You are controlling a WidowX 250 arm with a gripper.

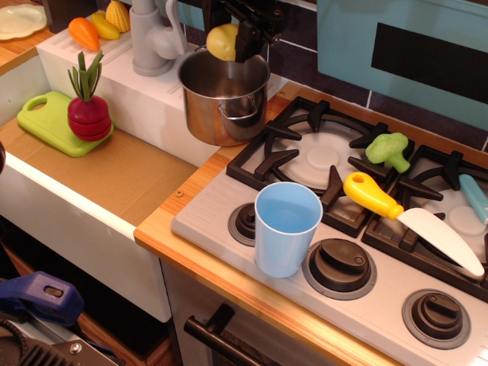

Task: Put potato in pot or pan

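The yellow potato (222,41) is held in the air just above the far rim of the shiny steel pot (225,93), which stands on the counter left of the stove. My black gripper (229,34) comes down from the top edge and is shut on the potato. Its upper body is cut off by the frame. The inside of the pot looks empty where it shows.
A light-blue cup (286,227) stands at the stove's front. A yellow-handled toy knife (412,217) and green broccoli (387,149) lie on the burners. A grey faucet (155,38) stands left of the pot. A green board with a radish (85,114) sits in the sink.
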